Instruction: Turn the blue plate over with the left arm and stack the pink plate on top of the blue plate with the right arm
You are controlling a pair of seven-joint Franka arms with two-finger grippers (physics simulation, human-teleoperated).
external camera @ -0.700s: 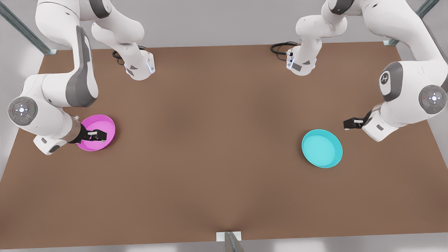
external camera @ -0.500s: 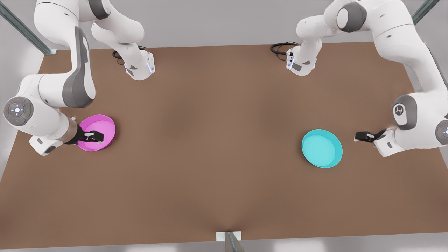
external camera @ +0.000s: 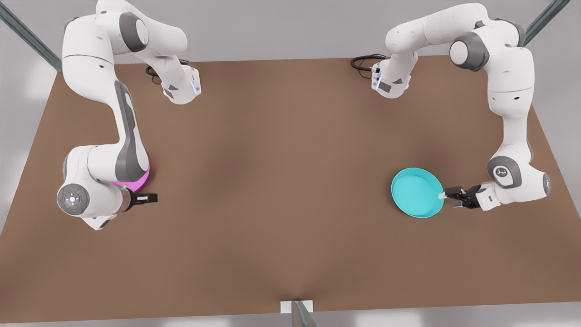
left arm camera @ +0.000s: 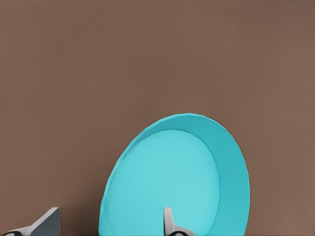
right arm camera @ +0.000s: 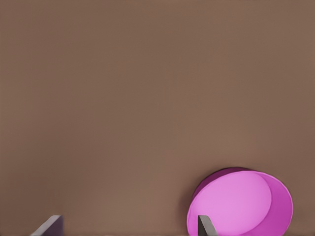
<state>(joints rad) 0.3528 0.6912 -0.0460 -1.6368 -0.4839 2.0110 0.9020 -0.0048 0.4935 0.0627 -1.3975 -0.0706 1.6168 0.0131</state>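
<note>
Nothing is flipped or stacked yet. The left end effector (external camera: 445,195), open, is reaching the blue plate's (external camera: 415,191) rim. The right end effector (external camera: 152,198), open, is sitting beside the pink plate (external camera: 140,183).

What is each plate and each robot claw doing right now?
blue plate: open side up, flat on the table, not flipped.
pink plate: open side up, apart from the blue one.
left claw: open, fingers astride the blue plate's rim.
right claw: open, beside the pink plate.
</note>
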